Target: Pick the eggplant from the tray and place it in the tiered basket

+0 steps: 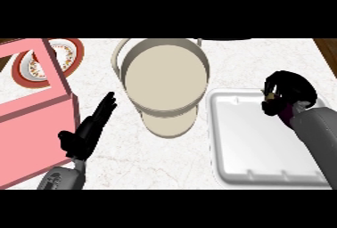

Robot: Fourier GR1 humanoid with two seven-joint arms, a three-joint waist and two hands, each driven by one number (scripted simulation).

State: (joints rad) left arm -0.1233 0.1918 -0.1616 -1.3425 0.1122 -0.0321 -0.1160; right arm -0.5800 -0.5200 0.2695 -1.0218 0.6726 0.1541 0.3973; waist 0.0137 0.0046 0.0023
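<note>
The dark purple eggplant [287, 115] is found enclosed in the black right hand [284, 91], above the upper right part of the white rectangular tray [263, 173]; only a small purple patch is seen below the curled fingers, with a pale speck that may be the stem end. The right hand is closed round it, and the fruit appears lifted off the tray floor, though contact cannot be ruled out. The eggplant is judged light, smooth-skinned and somewhat slippery, firm rather than fragile; a hold across its thicker middle is judged soundest, and whether that is the case here cannot be told.

The beige round tiered basket [164, 75] is located just left of the tray, its upper tier wide and its lower tier showing beneath. Carriage leftward over the rim is judged to be outstanding.

The black left hand [89, 129] is recorded at lower left, fingers straight, holding nothing. A pink box-like frame [33, 111] and a patterned red-rimmed plate [66, 53] are noted at far left on the marbled white counter [132, 169].
</note>
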